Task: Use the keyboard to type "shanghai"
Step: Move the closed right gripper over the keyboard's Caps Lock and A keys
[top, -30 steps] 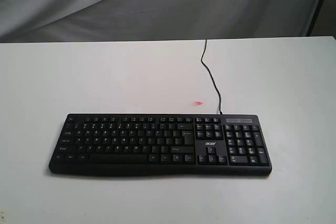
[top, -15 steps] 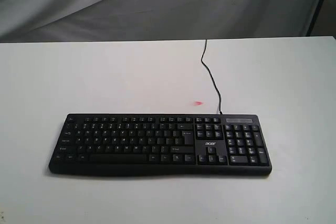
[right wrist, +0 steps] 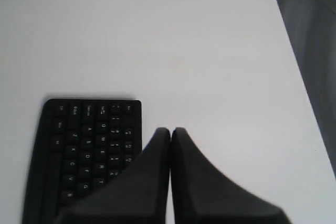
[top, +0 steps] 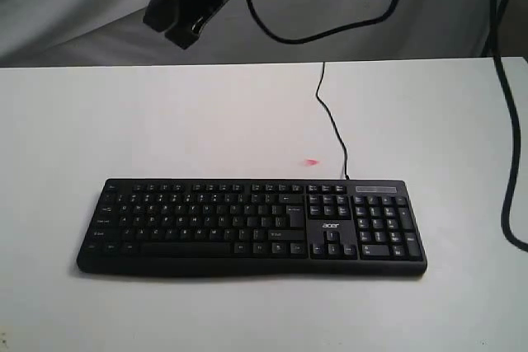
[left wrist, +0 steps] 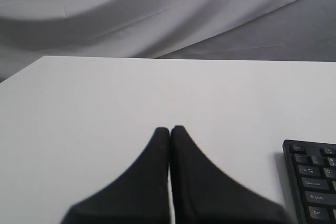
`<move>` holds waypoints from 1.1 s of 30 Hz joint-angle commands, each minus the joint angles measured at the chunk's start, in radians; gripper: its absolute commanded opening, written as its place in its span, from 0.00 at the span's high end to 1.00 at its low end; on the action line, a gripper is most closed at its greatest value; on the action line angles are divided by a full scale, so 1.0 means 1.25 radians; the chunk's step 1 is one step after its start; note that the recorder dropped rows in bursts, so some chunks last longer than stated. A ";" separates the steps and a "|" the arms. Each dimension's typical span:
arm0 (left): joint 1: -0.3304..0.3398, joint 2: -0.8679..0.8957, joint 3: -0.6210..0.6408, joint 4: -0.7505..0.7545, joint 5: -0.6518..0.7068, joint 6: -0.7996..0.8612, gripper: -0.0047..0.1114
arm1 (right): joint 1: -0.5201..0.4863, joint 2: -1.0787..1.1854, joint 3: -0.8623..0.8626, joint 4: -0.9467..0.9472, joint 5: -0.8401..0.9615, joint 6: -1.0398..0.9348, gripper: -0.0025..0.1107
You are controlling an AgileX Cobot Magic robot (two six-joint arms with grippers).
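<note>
The black keyboard [top: 247, 224] lies flat on the white table [top: 165, 121], with its number pad at the right end. A black gripper [top: 181, 30], which I take for my right one, hangs high over the table's far left, well clear of the keys. The right wrist view shows the right gripper [right wrist: 170, 129] shut and empty, with the keyboard's [right wrist: 86, 145] letter end below it. My left gripper [left wrist: 170, 128] is also shut on nothing, above bare table. In that view only the keyboard's [left wrist: 315, 182] Caps Lock and Shift corner shows.
The keyboard's thin black cable [top: 332, 125] runs back over the table's far edge. A small red spot [top: 311, 162] marks the table behind the keys. Black arm cables [top: 503, 121] hang at the right. Grey cloth [top: 371, 6] backs the table.
A black gripper and loose arm cables have come into the top and right of the exterior view, which showed no arm before. The keyboard has not moved.
</note>
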 commanded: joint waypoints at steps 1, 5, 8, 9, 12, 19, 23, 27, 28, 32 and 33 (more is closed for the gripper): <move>-0.003 -0.004 0.004 -0.001 -0.005 -0.001 0.95 | 0.029 0.000 0.052 0.008 -0.009 -0.016 0.98; -0.003 -0.004 0.004 -0.001 -0.005 -0.001 0.95 | 0.054 0.000 0.139 0.008 -0.055 -0.038 0.98; -0.003 -0.004 0.004 -0.001 -0.005 -0.001 0.95 | 0.076 0.000 0.206 0.008 -0.116 -0.047 0.98; -0.003 -0.004 0.004 -0.001 -0.005 -0.001 0.95 | 0.083 0.000 0.231 0.008 -0.136 -0.051 0.98; -0.003 -0.004 0.004 -0.001 -0.005 -0.001 0.95 | 0.108 0.000 0.290 0.005 -0.194 -0.070 0.98; -0.003 -0.004 0.004 -0.001 -0.005 -0.001 0.95 | 0.163 0.000 0.384 0.005 -0.313 -0.087 0.98; -0.003 -0.004 0.004 -0.001 -0.005 -0.001 0.95 | 0.186 0.000 0.423 0.009 -0.395 -0.094 0.98; -0.003 -0.004 0.004 -0.001 -0.005 -0.001 0.95 | 0.189 0.000 0.468 0.049 -0.447 -0.126 0.98; -0.003 -0.004 0.004 -0.001 -0.005 -0.001 0.95 | 0.189 0.000 0.477 0.064 -0.447 -0.139 0.98; -0.003 -0.004 0.004 -0.001 -0.005 -0.001 0.95 | 0.189 0.000 0.516 0.087 -0.485 -0.153 0.98; -0.003 -0.004 0.004 -0.001 -0.005 -0.001 0.95 | 0.189 0.000 0.521 0.090 -0.490 -0.153 0.98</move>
